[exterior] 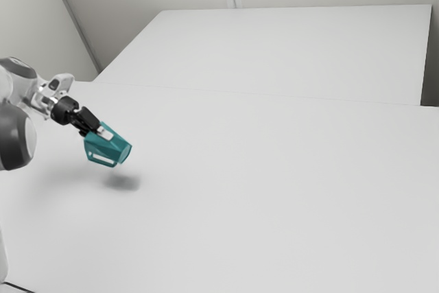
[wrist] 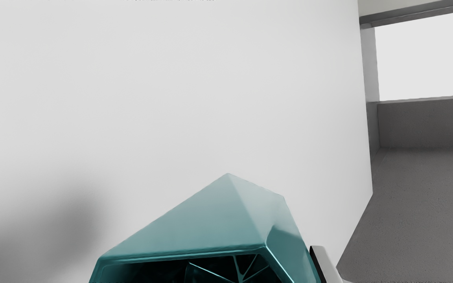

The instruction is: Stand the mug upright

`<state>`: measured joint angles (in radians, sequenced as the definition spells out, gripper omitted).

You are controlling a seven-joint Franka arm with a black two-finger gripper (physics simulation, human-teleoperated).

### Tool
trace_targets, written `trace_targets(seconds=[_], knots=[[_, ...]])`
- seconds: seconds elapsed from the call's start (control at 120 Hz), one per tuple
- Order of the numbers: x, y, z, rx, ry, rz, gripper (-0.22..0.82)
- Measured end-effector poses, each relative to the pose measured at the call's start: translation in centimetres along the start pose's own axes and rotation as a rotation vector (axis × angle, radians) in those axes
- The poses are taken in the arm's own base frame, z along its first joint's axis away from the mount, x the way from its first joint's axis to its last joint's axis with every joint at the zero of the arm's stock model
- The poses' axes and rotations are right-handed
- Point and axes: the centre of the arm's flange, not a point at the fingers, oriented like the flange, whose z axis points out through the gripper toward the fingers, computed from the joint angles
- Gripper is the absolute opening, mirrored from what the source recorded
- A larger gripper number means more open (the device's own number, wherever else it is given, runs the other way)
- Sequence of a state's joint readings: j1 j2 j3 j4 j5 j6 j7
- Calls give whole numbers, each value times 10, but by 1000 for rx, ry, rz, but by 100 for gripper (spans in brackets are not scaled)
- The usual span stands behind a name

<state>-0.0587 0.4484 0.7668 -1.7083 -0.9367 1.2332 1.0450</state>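
Has the mug point(exterior: 108, 146) pinched firmly in the gripper point(exterior: 103, 134), aslant in the air above the table point(exterior: 274, 190), with a soft shadow point(exterior: 122, 182) falling below. Points the mouth back toward the gripper, the base outward and down; nowhere near upright at this angle.

Gripped toward the rim, with weight hanging out beyond the grip, could pivot and swing further off true. Could also slip under a brisk turn, with smooth, slanting faces offering poor purchase. Lowered at this slant, would likely touch down on an edge of the base, or catch the handle point(exterior: 102, 164) on the underside, and topple on release. Dropped from this height, would probably bounce and end up on a side. Needs a level base under the mouth before any letting go.

Looks glossy and hard, teal, perhaps plastic or glazed ceramic; cannot tell which. Made of flat facets and crisp creases, narrowing away from the gripper. Shows a dark, angular hollow inside the mouth, and a squared loop with a long slot for holding. Set against the outer wall, a pale, smooth fingertip point(wrist: 326, 263); farther below, plain matt white.
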Motion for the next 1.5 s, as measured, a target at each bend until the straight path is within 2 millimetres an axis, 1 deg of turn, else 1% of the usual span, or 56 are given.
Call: trace_targets(seconds=[0.075,0.175,0.267,0.367,0.408,0.508,0.65,0.758,0.85,0.942,1.058,1.175,1.342,1.5], knots=[[8,12,2,69,-32,7,-18],[29,35,-2,189,-92,39,-18],[49,63,6,290,-146,85,-18],[64,89,12,413,-184,132,-18],[70,97,15,458,-195,145,-18],[81,115,30,541,-223,174,-18],[79,138,59,622,-240,200,-18],[77,145,74,674,-227,205,-18],[72,144,92,701,-219,196,-18],[74,154,109,753,-220,213,-18],[73,159,132,818,-221,230,-18],[79,163,143,872,-197,236,-18],[82,159,152,907,-162,202,-18],[87,160,171,918,-149,181,-18]])
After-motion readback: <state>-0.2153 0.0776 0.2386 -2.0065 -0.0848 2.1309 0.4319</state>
